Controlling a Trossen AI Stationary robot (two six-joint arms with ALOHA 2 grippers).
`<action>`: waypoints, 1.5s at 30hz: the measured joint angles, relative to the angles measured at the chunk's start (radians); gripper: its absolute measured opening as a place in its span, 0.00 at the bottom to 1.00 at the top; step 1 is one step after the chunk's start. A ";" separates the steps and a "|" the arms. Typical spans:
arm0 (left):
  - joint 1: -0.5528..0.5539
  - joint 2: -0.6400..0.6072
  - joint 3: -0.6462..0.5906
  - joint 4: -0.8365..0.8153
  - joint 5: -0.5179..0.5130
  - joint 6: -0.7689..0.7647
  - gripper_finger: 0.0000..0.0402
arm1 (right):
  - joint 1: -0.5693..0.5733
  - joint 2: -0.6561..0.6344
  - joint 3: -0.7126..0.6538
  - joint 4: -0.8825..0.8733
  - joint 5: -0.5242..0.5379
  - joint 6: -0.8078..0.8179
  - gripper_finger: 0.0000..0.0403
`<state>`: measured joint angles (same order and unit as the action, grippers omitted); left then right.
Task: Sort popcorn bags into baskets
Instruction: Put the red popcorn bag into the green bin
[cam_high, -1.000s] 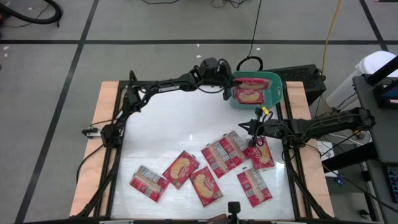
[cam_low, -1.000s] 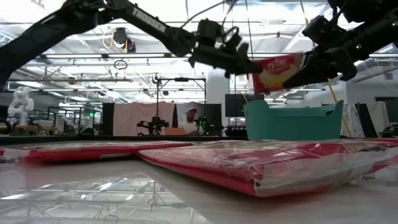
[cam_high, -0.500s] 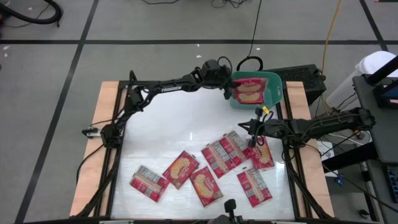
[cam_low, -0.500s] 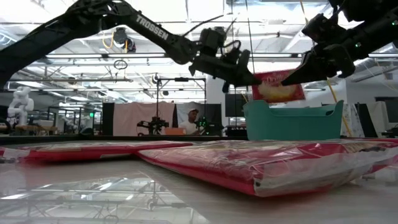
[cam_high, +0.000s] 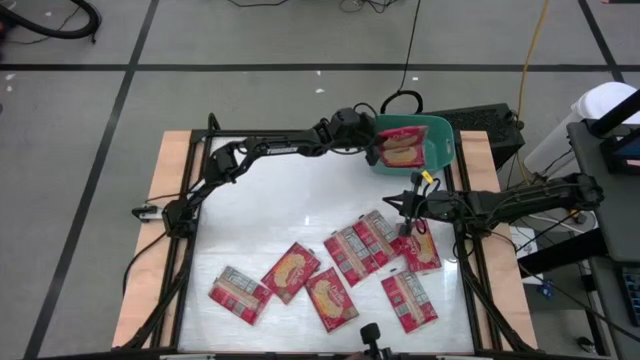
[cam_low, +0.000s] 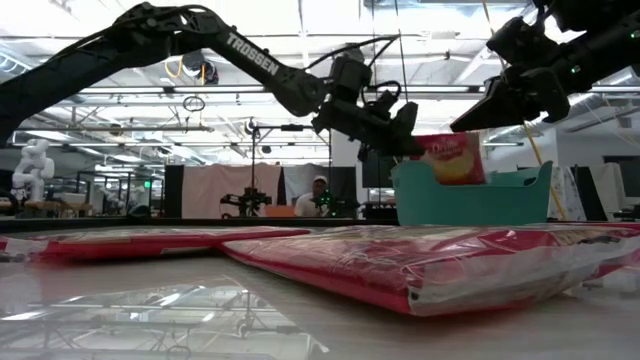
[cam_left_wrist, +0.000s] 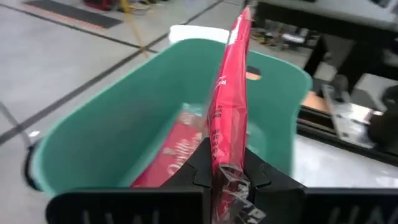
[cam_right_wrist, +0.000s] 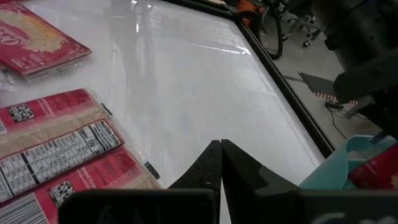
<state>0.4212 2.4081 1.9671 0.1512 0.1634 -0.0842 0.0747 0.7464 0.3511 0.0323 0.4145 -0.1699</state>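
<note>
My left gripper (cam_high: 372, 146) (cam_low: 405, 140) (cam_left_wrist: 227, 177) is at the table's far right, shut on a red popcorn bag (cam_high: 402, 148) (cam_low: 455, 160) (cam_left_wrist: 229, 93) over the teal tub (cam_high: 441, 140) (cam_low: 470, 197) (cam_left_wrist: 124, 124). Another red packet (cam_left_wrist: 177, 155) lies inside the tub. Several loose packets (cam_high: 345, 265) (cam_right_wrist: 56, 143) lie flat on the white table. My right gripper (cam_high: 404, 208) (cam_low: 480, 115) (cam_right_wrist: 221, 155) hovers shut above the right-hand packets and touches nothing. My left gripper pinches the bag between its two fingers at one sealed clear end (cam_left_wrist: 227, 180). The fingers come roughly level from the table's left. The bag stands on edge, its picture face upright, reaching out over the tub; its lower edge (cam_low: 458, 182) dips behind the tub's rim.
A black box (cam_high: 490, 125) sits just beyond the tub at the far right corner. Dark frame rails (cam_high: 465, 255) run along the table's sides. The white table's far left and far middle hold no packets. A person sits far off in the room (cam_low: 318, 195).
My left gripper has moved a little toward the table's right, over the tub, and gone down. The bag it carries has come from above the tub's rim down to where its lower edge sits inside the tub, and it now stands more upright.
</note>
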 joint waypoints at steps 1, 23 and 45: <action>0.000 0.000 0.000 -0.012 -0.005 -0.002 0.05 | 0.002 -0.004 0.000 0.000 0.000 -0.002 0.01; -0.005 0.003 0.000 -0.094 0.019 0.026 0.18 | 0.032 -0.258 0.000 -0.045 0.136 -0.075 0.01; -0.046 -0.177 0.000 -0.309 -0.142 0.047 0.35 | 0.032 -0.266 0.000 -0.235 0.135 0.124 0.01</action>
<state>0.3750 2.2314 1.9671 -0.1580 0.0215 -0.0368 0.1066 0.4808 0.3511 -0.2026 0.5497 -0.0456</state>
